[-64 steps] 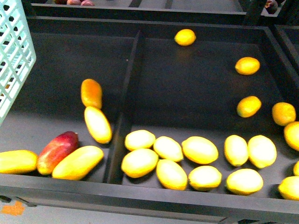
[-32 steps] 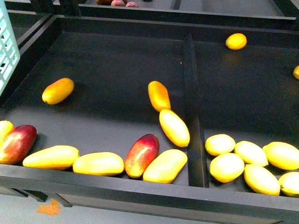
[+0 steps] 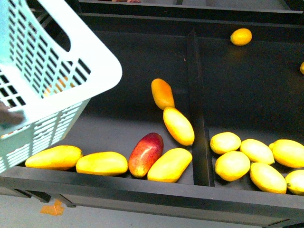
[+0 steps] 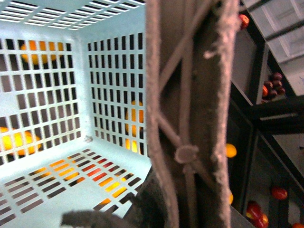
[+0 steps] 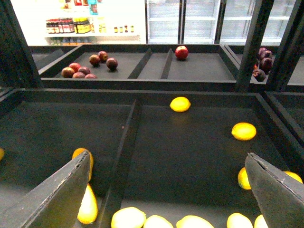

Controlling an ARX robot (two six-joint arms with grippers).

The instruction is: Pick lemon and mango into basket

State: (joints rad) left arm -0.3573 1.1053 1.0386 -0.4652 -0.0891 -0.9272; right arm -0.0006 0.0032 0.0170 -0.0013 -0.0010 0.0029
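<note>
The left pincer point(image 4: 135, 209) is clenched on the brown ribbed handle point(image 4: 190, 95) of the basket point(image 3: 57, 76). The handle runs right across the left wrist camera, with a round lump where its ribs cross. Under this pincer the pale teal basket hangs tilted, clear of the surface, over the left end of the black tray point(image 3: 142, 192). Yellow and orange fruit show through its slotted wall and floor.

The right pincer point(image 5: 167, 156) is released, its 2 fingers point(image 5: 61, 194) spread wide. Below and ahead of it a divider point(image 5: 124, 147) splits the tray into 2 compartments.

The lemons point(image 3: 232, 165) lie in the right compartment. Most sit clustered at the near edge, beneath the right pincer, and a few are scattered further ahead. 1 lone lemon point(image 5: 180, 104) sits well ahead, against the far wall.

The mangoes point(image 3: 169, 165) lie in the left compartment, between the 2 pincers and beside the hanging basket. An orange mango point(image 3: 162, 93) lies close to the divider, partly hidden in the right wrist view behind 1 finger. A yellow one point(image 3: 178, 126) lies just beside its near end. Along the near edge lie 3 more yellow ones and a dark red mango point(image 3: 146, 154).
</note>
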